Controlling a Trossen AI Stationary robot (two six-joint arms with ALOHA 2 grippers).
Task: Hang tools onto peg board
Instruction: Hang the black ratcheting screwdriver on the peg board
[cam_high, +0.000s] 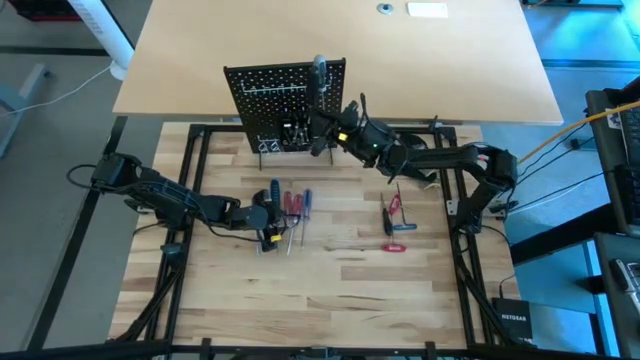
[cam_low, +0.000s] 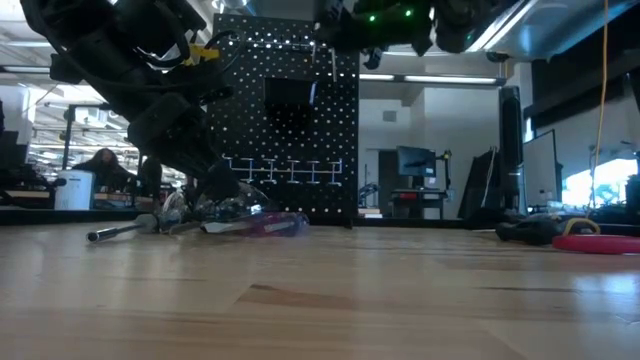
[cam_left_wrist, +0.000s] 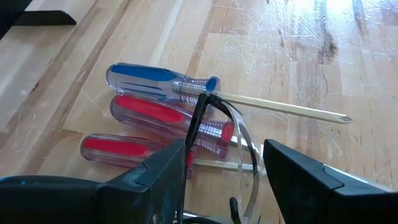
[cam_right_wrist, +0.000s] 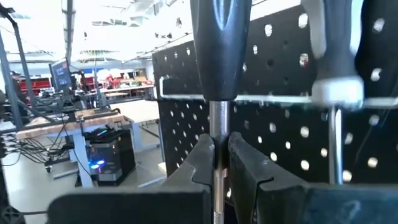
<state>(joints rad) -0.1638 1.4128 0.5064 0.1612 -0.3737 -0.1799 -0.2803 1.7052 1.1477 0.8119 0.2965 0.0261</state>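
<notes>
The black peg board (cam_high: 285, 105) stands upright at the table's far middle; a row of wire hooks (cam_low: 285, 170) crosses it. My right gripper (cam_high: 322, 125) is at its right part, shut on a black-handled screwdriver (cam_right_wrist: 221, 43). Beside it another tool (cam_right_wrist: 336, 74) hangs on the board. One blue-handled (cam_left_wrist: 155, 78) and two red-handled screwdrivers (cam_left_wrist: 161, 115) lie side by side on the table. My left gripper (cam_left_wrist: 236, 180) stands open just over their shafts, fingers on either side. My right gripper pinches the screwdriver's silver shaft (cam_right_wrist: 217, 146) between its two fingers, just below the black handle. The fingers come about level from the table's near side and lie across the shaft. The screwdriver stands upright, handle up, clear of the table, close before the board.
Red-handled pliers and small tools (cam_high: 395, 215) lie right of centre, with a red piece (cam_high: 397, 247) nearer the front. A black frame (cam_high: 190, 180) borders the wooden work top. Bare wood (cam_high: 340, 290) stretches toward the near edge.
</notes>
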